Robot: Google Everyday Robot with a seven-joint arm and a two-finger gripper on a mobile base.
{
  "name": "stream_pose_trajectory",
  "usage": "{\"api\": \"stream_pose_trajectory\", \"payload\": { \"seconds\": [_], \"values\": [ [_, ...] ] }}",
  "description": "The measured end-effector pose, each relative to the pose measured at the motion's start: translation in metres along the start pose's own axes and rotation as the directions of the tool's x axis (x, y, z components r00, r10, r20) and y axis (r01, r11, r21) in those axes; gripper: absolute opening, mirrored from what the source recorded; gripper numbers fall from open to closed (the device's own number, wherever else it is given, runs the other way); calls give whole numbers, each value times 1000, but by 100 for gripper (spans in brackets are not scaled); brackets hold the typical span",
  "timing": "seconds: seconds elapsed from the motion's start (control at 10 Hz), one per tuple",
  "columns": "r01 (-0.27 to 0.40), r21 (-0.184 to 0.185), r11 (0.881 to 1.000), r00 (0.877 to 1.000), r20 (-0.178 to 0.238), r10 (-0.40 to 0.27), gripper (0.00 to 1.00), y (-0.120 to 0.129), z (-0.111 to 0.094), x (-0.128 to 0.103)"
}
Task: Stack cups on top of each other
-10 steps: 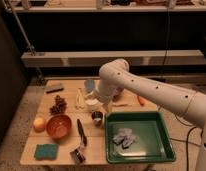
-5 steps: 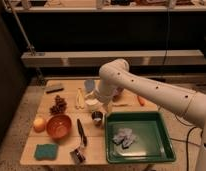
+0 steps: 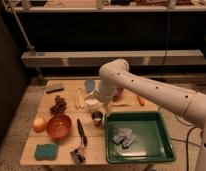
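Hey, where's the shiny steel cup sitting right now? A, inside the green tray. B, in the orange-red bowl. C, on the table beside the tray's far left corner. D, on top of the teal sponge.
C: the steel cup stands on the table just outside the far left corner of the green tray, with the gripper hanging just behind and above it, next to the white cup.
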Motion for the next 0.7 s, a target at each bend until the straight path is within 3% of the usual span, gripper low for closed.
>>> {"api": "stream_pose_trajectory", "payload": {
  "seconds": [0.6,0.7],
  "values": [
    [0,0,1000,1000,0,0,80,0,0,0],
    [-27,0,1000,999,18,27,80,2,0,5]
  ]
}}
